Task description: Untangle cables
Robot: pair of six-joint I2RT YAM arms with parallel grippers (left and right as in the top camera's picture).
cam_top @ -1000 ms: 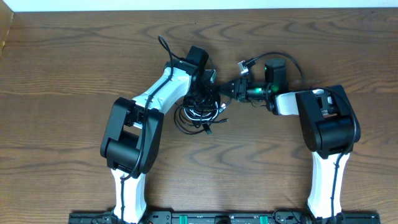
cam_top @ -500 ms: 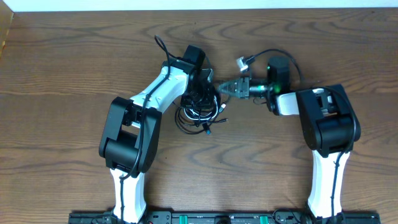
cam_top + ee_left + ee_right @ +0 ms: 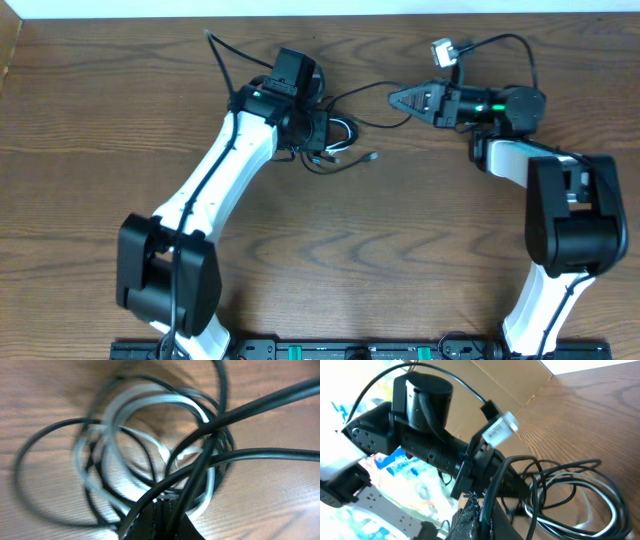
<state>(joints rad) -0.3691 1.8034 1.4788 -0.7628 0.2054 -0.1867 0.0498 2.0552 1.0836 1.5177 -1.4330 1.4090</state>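
vs 1 s back: left arm has stretched out and gone up-table, taking the cable bundle (image 3: pixel 335 140) with it. The bundle lay mid-table, loose and spread. It's now nearer the far edge of the table (image 3: pixel 100 150) and tighter.

left gripper (image 3: pixel 318 125) is clenched on the bundle. In the wrist view, black strands come straight out of its closed fingers (image 3: pixel 150 522), with the white cable (image 3: pixel 131 409) looped among the black loops. One small plug end (image 3: pixel 372 157) hangs in the air just right of the bundle.

A black cable (image 3: pixel 362 95) runs from the bundle across to the right gripper (image 3: pixel 395 97). That gripper was half open at the bundle a second ago. It's now pinched on that strand and pulled away right and up-table, so the grippers are apart, not nose to nose.

Writing: white tag (image 3: pixel 500 429) on a thin black wire by the right wrist has print, too small to read. Green light (image 3: pixel 487 103) is lit on the right wrist.
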